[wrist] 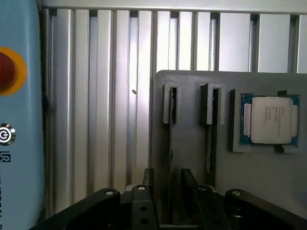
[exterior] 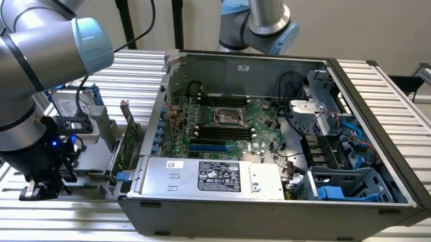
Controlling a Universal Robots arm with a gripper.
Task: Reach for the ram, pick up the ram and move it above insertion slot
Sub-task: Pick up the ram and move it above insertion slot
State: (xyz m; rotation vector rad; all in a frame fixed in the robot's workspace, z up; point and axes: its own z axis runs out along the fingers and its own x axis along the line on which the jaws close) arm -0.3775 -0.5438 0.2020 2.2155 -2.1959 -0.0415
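A grey holder plate [wrist: 240, 191] lies below my gripper [wrist: 168, 187] in the wrist view. It carries two narrow upright slots. A thin board stands edge-on in each; the one that looks like the ram [wrist: 209, 143] is dark green, and a paler thin edge [wrist: 171, 143] runs between my fingers. The black fingers [wrist: 148, 184] are apart, and the gripper is open and holding nothing. In the exterior view the gripper [exterior: 42, 189] hangs low at that view's left, outside the open computer case [exterior: 269, 212]. The motherboard's black slots [exterior: 222, 132] lie inside the case.
A processor chip [wrist: 268, 120] sits in a recess on the holder plate. A blue pendant with a red button [wrist: 7, 69] lies beside the ribbed table [wrist: 115, 120]. A larger green expansion card [exterior: 125, 146] stands outside the case wall. A second arm [exterior: 259, 25] is behind the case.
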